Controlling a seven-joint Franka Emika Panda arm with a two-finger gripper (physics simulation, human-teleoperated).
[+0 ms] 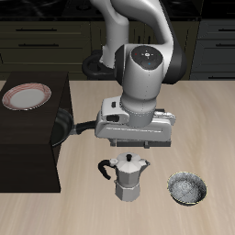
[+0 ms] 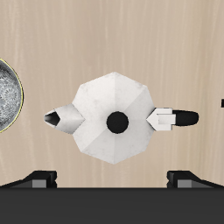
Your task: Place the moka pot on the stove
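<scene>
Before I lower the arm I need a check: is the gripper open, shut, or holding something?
Gripper: open, holding nothing, fingers apart above the moka pot, not touching it.

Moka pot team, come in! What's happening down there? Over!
Gripper open, hovering right above the moka pot, not touching. Pot upright on the table. Small metal bowl beside it, not blocking. Stove mostly hidden behind the gripper.
</scene>
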